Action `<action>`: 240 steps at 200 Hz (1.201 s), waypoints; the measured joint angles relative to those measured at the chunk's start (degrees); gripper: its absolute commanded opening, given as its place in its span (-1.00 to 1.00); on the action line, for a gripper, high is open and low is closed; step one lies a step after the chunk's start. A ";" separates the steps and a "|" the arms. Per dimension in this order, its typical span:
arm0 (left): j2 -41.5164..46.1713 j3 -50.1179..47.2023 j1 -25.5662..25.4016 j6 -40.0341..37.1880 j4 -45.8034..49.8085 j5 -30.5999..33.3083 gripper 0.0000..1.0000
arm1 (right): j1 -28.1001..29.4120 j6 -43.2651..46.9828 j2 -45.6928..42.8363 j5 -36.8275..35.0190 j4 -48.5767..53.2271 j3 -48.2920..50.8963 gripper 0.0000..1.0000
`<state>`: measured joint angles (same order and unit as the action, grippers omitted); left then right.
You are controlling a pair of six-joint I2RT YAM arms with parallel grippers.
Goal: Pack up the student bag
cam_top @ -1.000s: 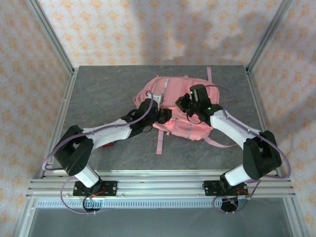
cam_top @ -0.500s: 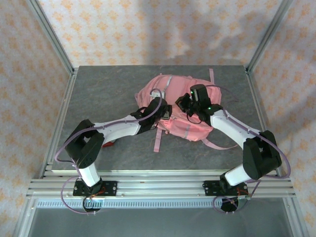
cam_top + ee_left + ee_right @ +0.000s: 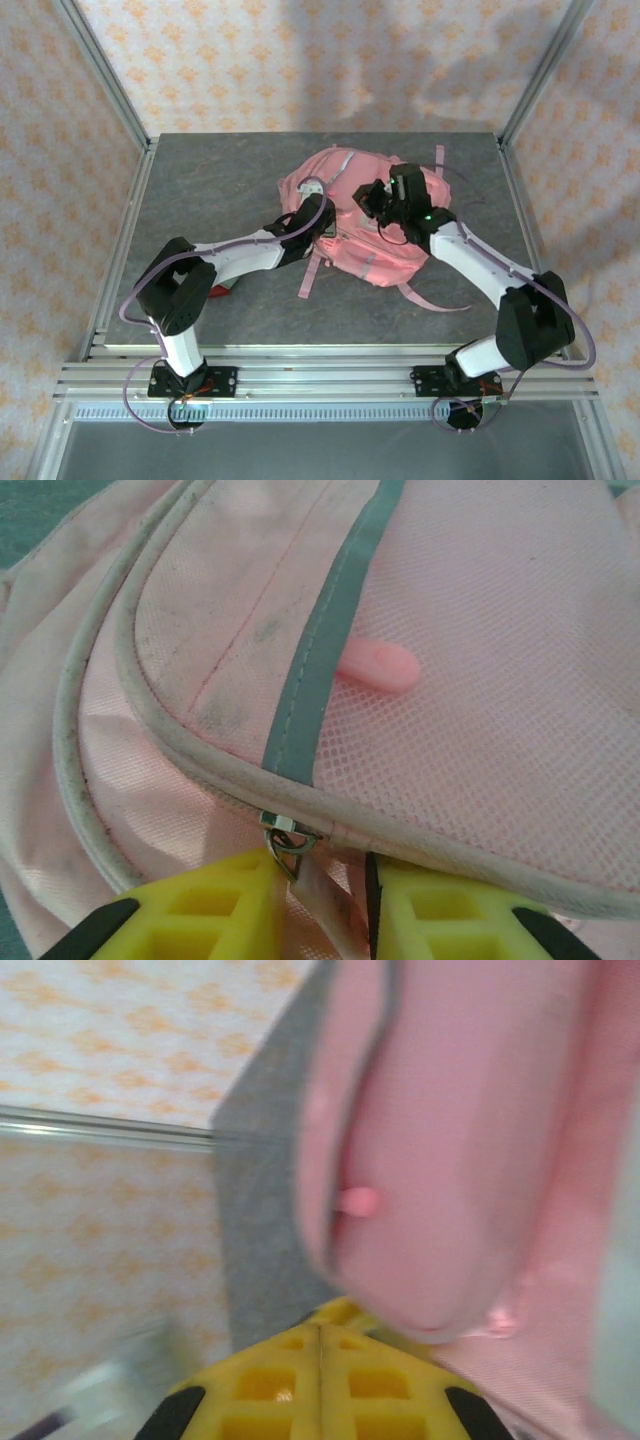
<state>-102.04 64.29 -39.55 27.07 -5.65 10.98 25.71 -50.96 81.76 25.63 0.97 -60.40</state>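
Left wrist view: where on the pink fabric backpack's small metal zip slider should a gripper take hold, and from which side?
Pinch the pink ribbon pull hanging off the metal slider, coming from the lower edge of the view across the pink fabric backpack. The pull trails that way, lying between the left gripper's yellow fingers.

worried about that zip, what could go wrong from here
The zip pull sits right at the tips of the left gripper, so it may slip out when pulled. The right gripper is shut by a fold of the student bag; whether it grips fabric is unclear, so the bag may slide instead of the zip running.
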 measured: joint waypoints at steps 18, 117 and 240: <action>0.00 -0.87 0.35 -1.75 -1.70 -0.50 -0.27 | 0.11 0.02 -1.29 0.42 -1.55 -0.81 -1.00; -4.28 0.96 4.07 -6.05 -2.91 -6.88 -1.00 | 0.11 0.35 -1.57 0.98 -2.64 1.57 -0.64; 4.09 -6.67 -0.76 -7.23 -1.62 -21.51 -1.00 | 0.11 -2.56 -0.24 1.62 -1.62 12.20 0.02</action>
<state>-97.95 57.63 -40.32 19.84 -7.27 -10.52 25.82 -53.52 81.52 27.24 -0.64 -48.21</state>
